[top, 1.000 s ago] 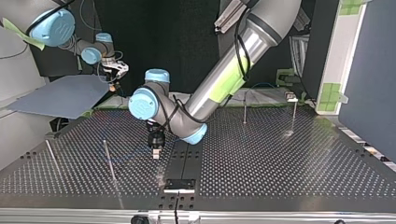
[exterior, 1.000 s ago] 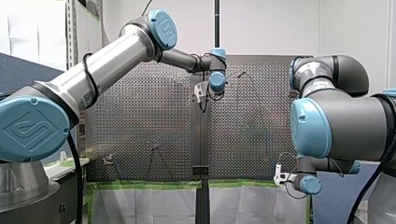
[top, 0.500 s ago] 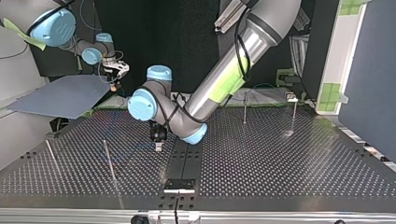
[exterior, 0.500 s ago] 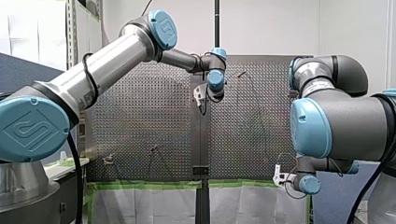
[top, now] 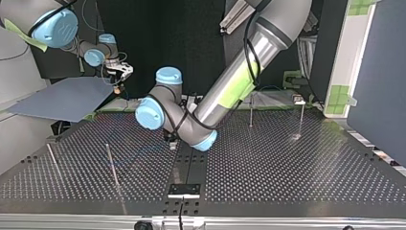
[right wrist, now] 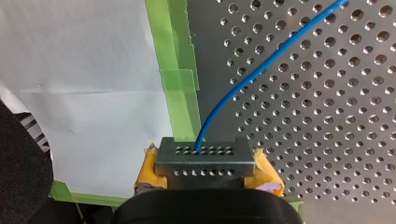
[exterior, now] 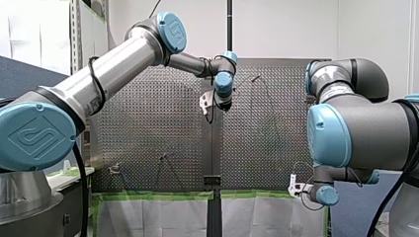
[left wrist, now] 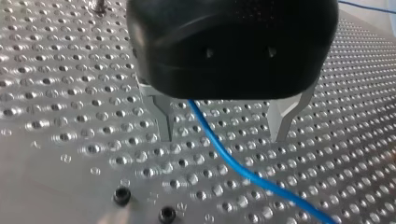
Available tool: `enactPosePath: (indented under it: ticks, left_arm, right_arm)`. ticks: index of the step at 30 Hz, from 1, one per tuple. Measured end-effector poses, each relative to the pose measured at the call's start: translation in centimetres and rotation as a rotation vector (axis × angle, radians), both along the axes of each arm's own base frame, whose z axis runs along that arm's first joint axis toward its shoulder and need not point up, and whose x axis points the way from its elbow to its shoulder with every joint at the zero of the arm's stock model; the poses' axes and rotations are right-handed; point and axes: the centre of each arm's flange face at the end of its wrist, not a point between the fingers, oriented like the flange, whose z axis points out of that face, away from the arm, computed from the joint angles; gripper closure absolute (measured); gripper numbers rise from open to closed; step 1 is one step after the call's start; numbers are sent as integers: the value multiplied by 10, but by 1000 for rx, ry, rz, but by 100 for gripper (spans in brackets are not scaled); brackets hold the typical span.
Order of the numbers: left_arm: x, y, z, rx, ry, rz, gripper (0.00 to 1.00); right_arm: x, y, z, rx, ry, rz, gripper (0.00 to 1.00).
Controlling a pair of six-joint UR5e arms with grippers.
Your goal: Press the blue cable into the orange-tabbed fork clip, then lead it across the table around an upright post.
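Could lose the blue cable (left wrist: 224, 156) — loose between spread left fingers (left wrist: 163, 116), trailing off at their 4 o'clock — right fingers (right wrist: 149, 170) pinching its end block (right wrist: 204, 161).

Blue cable (left wrist: 243, 170): one end unseen.

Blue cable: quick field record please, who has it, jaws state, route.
cable: thin blue cable over the perforated metal table
left jaws: open, metal fingers either side of the cable, not touching
right jaws: shut on the cable's end, yellow pads, beside green tape at the table's edge
route: around the upright metal posts, too faint to tell
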Motion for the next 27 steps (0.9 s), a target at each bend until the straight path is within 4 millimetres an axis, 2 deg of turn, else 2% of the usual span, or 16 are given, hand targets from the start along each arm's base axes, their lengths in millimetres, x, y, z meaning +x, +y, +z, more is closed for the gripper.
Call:
enactPosePath:
  ticks: [17,27]
  left_arm:
    - [21,22,0,-13,10,27,0]
    - [14,18,-1,-3,38,-6,0]
  right_arm:
    - [2,1,0,-2,3,8,100]
    - [3,1,0,-2,3,8,100]
